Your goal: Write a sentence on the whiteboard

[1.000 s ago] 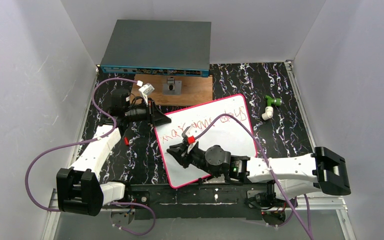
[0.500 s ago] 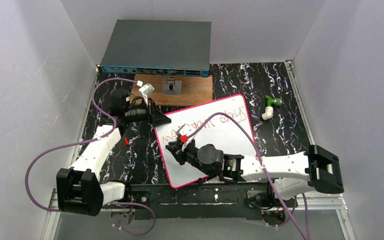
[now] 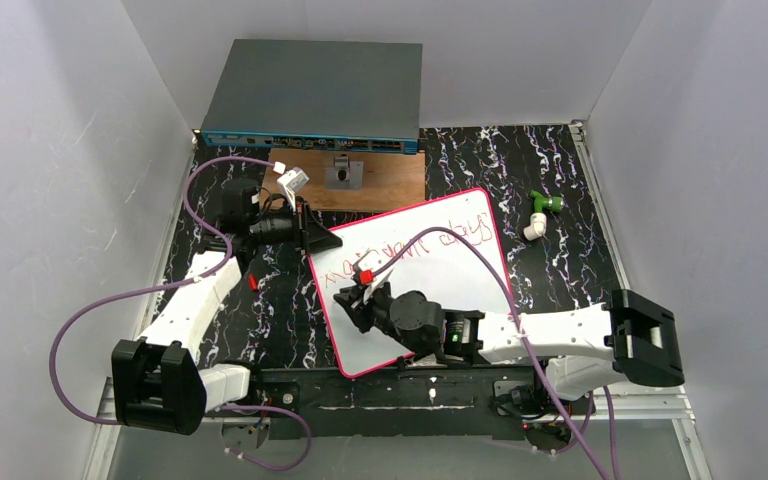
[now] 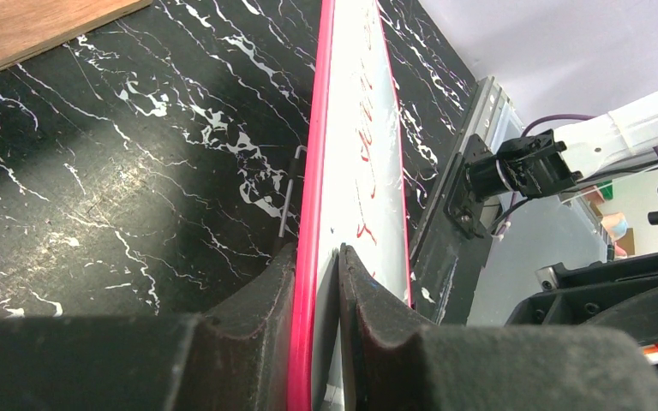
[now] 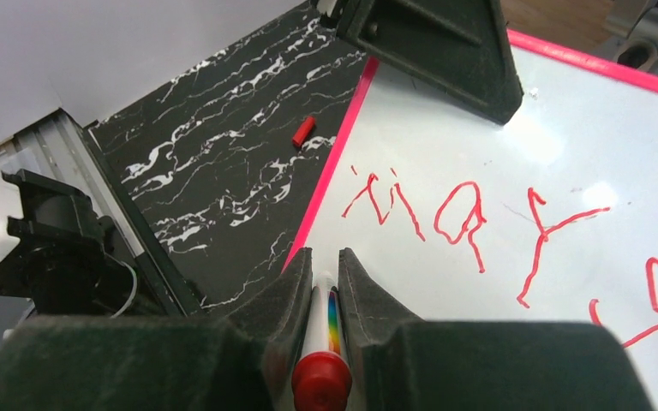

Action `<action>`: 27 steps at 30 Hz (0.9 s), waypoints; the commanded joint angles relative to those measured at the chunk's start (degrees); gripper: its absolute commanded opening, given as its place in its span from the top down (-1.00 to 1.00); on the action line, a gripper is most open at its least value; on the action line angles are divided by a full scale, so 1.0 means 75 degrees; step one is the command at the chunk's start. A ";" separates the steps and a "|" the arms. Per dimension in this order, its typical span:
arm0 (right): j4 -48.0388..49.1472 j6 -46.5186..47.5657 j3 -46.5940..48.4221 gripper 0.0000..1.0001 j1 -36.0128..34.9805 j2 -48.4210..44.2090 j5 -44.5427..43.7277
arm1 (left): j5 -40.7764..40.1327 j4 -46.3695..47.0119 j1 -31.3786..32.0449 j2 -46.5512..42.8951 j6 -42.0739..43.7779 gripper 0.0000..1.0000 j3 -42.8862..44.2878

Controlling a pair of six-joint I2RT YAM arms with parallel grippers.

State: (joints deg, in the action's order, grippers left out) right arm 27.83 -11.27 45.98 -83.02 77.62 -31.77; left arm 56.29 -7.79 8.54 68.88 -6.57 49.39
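- Okay, top view: we see the whiteboard (image 3: 450, 278) held up at a slant over the black marbled table (image 3: 560, 270), in the middle, just in front of the wooden board (image 3: 390, 182).
- The sentence (image 3: 460, 235) runs in red along the far part of the whiteboard, one wobbly line; we can't read the words.
- The left gripper (image 3: 320, 238) sits at the whiteboard's far-left corner. The right gripper (image 3: 355, 303) is over the left part of the whiteboard, with a marker (image 3: 367, 277) sticking up from it.
- A grey box (image 3: 310, 95) stands at the back, and a green and white fitting (image 3: 540, 212) lies to the right, apart from the whiteboard.
- Left wrist: we see the left gripper (image 4: 317, 274) clamped on the pink rim of the whiteboard (image 4: 351, 128), one finger on each face. The sentence (image 4: 368, 171) shows edge-on.
- Right wrist: the right gripper (image 5: 324, 261) is closed around the marker (image 5: 324, 342), red end toward the camera, over the whiteboard's left edge (image 5: 565, 154).
- The sentence (image 5: 463, 214) begins just ahead of the fingertips. A small red cap (image 5: 303, 130) lies on the table beside the rim.
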 commanded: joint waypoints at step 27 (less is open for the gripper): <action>-0.0909 -0.0489 0.0044 0.97 -0.0192 0.0124 0.0084 | -0.1238 -0.0309 0.0128 -0.0016 0.1163 1.00 -0.0011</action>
State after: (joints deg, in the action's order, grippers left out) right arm 22.65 -17.56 43.46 -84.42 77.30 -29.54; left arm 56.27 -7.90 8.54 68.88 -5.74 49.39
